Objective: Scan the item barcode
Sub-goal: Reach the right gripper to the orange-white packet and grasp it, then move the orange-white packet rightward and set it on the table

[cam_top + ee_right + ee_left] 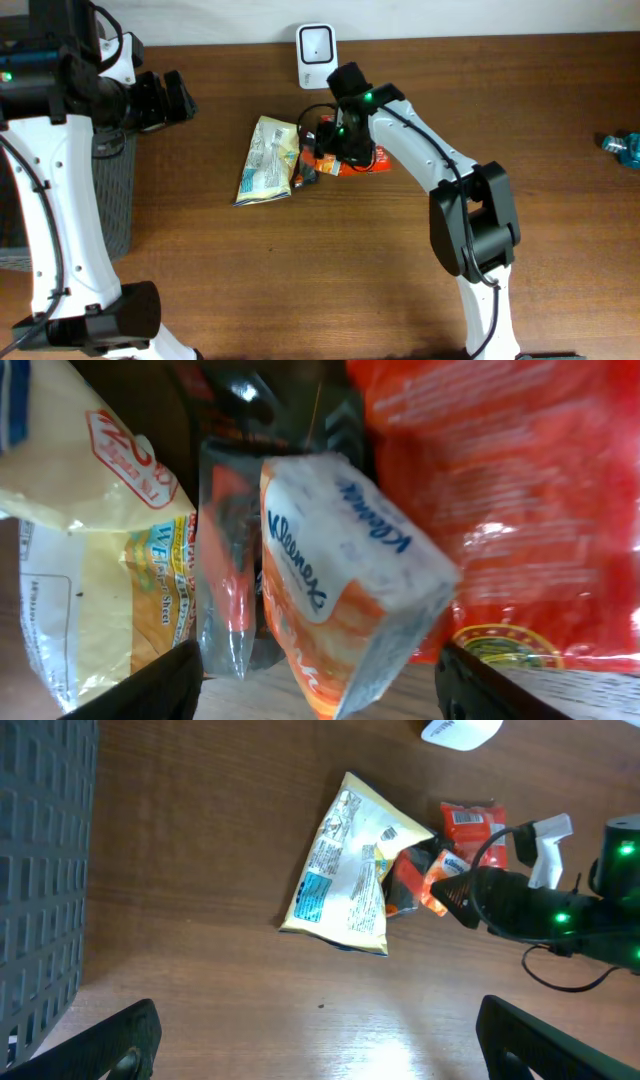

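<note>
At far left, a grey mesh basket (112, 190) on the brown table (300, 280), partly beneath the left arm. Just right of it, the left gripper (318, 1030), up off the table and well apart from the goods: fingers (110, 1040) spread wide, nothing between them.

Further right, near the middle, a yellow snack bag (268, 160) lying flat with its printed side up. Behind the heap, against the table's back edge, a white barcode scanner (315, 45) (small, upright, apart from everything else). Against the bag's right edge, a small clear-wrapped item (225, 590) with orange inside.

Next, the tissue pack (350, 580): white above, orange below, blue Kleenex lettering across the top. Lies tilted on the heap between the yellow bag and a red packet, leaning on the clear-wrapped item, away from the scanner.

Directly over it, the right gripper (318, 665), pointing down into the heap. Fingers (150, 685) apart, one on each side of the pack, with a gap showing on both sides, so gripping nothing.

To the right, the red packet (520, 510), glossy and crinkled, just beside or touching the tissue pack; cannot tell which. Partly covered by the right arm in the overhead view.

At the far right edge, a blue object (622, 147), cut off by the frame, alone and well apart from the rest.
</note>
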Robot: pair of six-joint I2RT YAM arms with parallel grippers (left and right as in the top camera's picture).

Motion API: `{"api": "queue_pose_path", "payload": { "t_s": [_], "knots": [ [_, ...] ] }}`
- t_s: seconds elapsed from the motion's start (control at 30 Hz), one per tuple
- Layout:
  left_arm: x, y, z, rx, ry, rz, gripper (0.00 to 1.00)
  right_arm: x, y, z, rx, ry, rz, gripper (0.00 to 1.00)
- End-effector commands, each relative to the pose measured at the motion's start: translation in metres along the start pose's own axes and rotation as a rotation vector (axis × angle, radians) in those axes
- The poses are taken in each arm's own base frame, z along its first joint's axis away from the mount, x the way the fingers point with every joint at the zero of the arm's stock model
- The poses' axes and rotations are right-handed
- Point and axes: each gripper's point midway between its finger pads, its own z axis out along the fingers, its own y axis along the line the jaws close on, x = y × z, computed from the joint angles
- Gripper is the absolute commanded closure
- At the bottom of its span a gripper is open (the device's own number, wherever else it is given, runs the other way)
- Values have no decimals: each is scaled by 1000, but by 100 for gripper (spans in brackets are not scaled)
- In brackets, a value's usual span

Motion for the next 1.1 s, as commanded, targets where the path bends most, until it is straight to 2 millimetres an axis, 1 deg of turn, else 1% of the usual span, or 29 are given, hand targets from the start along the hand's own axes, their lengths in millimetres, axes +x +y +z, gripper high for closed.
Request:
{"api": "queue_pose_path", "payload": {
  "t_s": [0.0, 0.07, 0.1, 0.13, 0.2, 0.27, 0.3, 0.37, 0.4, 0.47, 0.53, 0.6, 0.63, 0.67, 0.73, 0.8, 0.83, 0.87, 0.93, 0.97, 1.0, 1.03, 1.07],
  "knots": [
    [0, -1, -5, 2, -14, -6, 1, 2, -3, 5, 27, -2, 61, 36],
    [0, -1, -5, 2, -14, -6, 1, 4, -5, 11, 43, 2, 59, 38],
    [0, -1, -5, 2, -14, -5, 1, 4, -7, 15, 49, 4, 60, 46],
    [0, -1, -5, 2, -14, -5, 1, 3, -9, 16, 56, 2, 62, 59],
    [0, -1, -5, 2, -14, -5, 1, 0, -13, 15, 74, -11, 63, 63],
    [0, -1, -5, 2, -14, -6, 1, -1, -15, 15, 84, -17, 63, 76],
    [0, -1, -5, 3, -14, -6, 1, -2, -17, 15, 96, -26, 62, 79],
    [0, -1, -5, 2, -14, -5, 1, -4, -20, 14, 105, -34, 65, 92],
    [0, -1, -5, 2, -14, -6, 1, -7, -23, 13, 105, -36, 71, 96],
    [0, -1, -5, 2, -14, -6, 1, -10, -19, 8, 48, -13, 19, 96],
    [0, -1, -5, 2, -14, -6, 1, -12, 2, -5, -134, 38, -72, 96],
    [0, -1, -5, 3, -14, -6, 1, -16, 24, -34, -404, 83, -166, 96],
    [0, -1, -5, 2, -14, -6, 1, -19, 28, -52, -542, 96, -191, 96],
    [0, -1, -5, 2, -14, -6, 1, -26, 24, -68, -651, 92, -201, 96],
    [0, -1, -5, 2, -14, -6, 1, -37, 10, -86, -735, 74, -168, 96],
    [0, -1, -5, 2, -14, -6, 1, -52, -9, -113, -853, 41, -134, 96],
    [0, -1, -5, 2, -14, -6, 1, -57, -17, -130, -937, 7, -163, 96],
    [0, -1, -5, 2, -14, -6, 1, -60, -22, -139, -981, -9, -165, 96],
    [0, -1, -5, 2, -14, -6, 1, -68, -38, -156, -1038, -38, -136, 96],
    [0, -1, -5, 2, -14, -5, 1, -70, -43, -167, -1093, -69, -165, 95],
    [0, -1, -5, 2, -14, -6, 1, -70, -42, -176, -1142, -97, -208, 90],
    [0, -1, -5, 2, -14, -5, 1, -70, -43, -181, -1166, -114, -230, 84],
    [0, -1, -5, 2, -14, -5, 1, -70, -44, -178, -1145, -116, -229, 82]
  ]
}}
